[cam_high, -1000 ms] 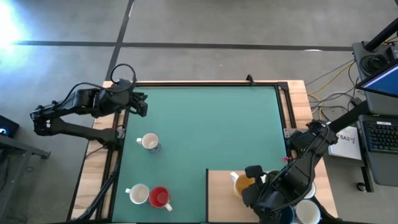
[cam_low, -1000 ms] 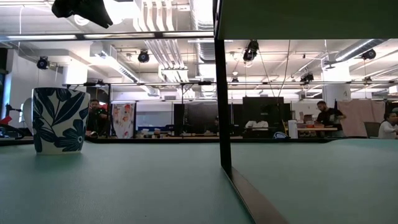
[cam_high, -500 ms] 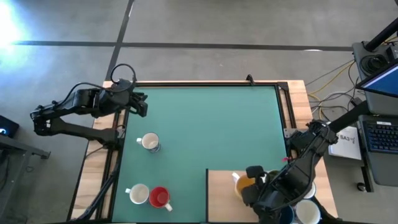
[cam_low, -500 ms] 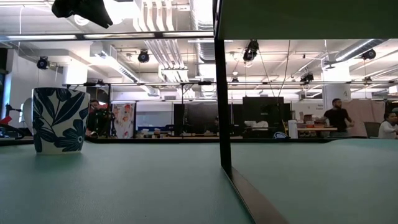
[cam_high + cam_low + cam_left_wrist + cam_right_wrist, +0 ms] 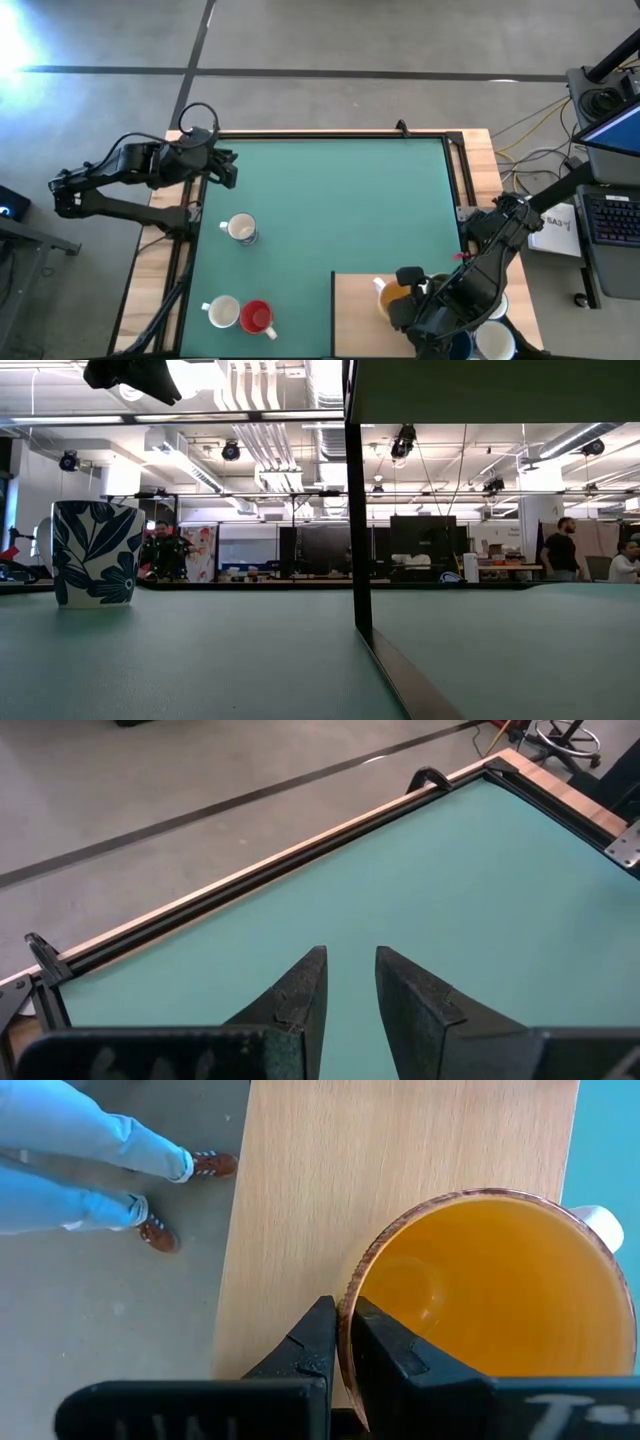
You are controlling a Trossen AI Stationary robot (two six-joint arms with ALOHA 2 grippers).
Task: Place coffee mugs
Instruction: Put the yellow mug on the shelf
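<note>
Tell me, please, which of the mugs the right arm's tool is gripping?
The orange mug on the wooden board; the right tool pinches its rim.

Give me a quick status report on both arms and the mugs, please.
Right tool shut on orange mug rim, over wooden board. Left tool open, empty, at far left corner. Three mugs set on mat. Nothing in the way.

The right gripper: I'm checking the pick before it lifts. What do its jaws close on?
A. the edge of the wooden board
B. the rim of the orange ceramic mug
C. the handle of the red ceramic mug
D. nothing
B: in the right wrist view the right gripper has one jaw inside and one outside the rim of the orange ceramic mug, which stands on the wooden board.
</note>
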